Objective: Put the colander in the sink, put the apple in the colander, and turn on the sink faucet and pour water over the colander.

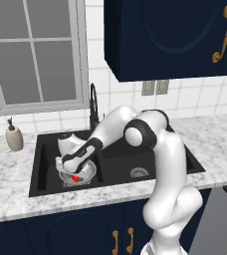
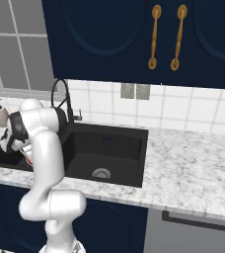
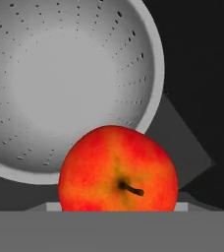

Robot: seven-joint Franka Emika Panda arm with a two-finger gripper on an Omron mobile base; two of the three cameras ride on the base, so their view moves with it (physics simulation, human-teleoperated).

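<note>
The silver-white colander (image 1: 87, 173) sits in the left basin of the black sink (image 1: 123, 155). My gripper (image 1: 73, 174) hangs low over the colander's near rim, shut on the red apple (image 1: 76, 177). In the hand view the apple (image 3: 118, 170) is close at the bottom, stem towards the camera, and my gripper covers its lower edge. Behind it lies the colander's perforated bowl (image 3: 70, 74), with nothing inside. The apple overlaps the colander's rim rather than its middle. The black gooseneck faucet (image 1: 93, 102) stands behind the divider, and no water shows. From the right, my arm hides the left basin of the sink (image 2: 109, 146).
A beige soap bottle (image 1: 14, 137) stands on the marble counter left of the sink. The right basin has a silver drain (image 1: 139, 173). Navy upper cabinets (image 1: 170, 35) hang above, and a window fills the left wall. The faucet (image 2: 62, 91) arches close beside my arm.
</note>
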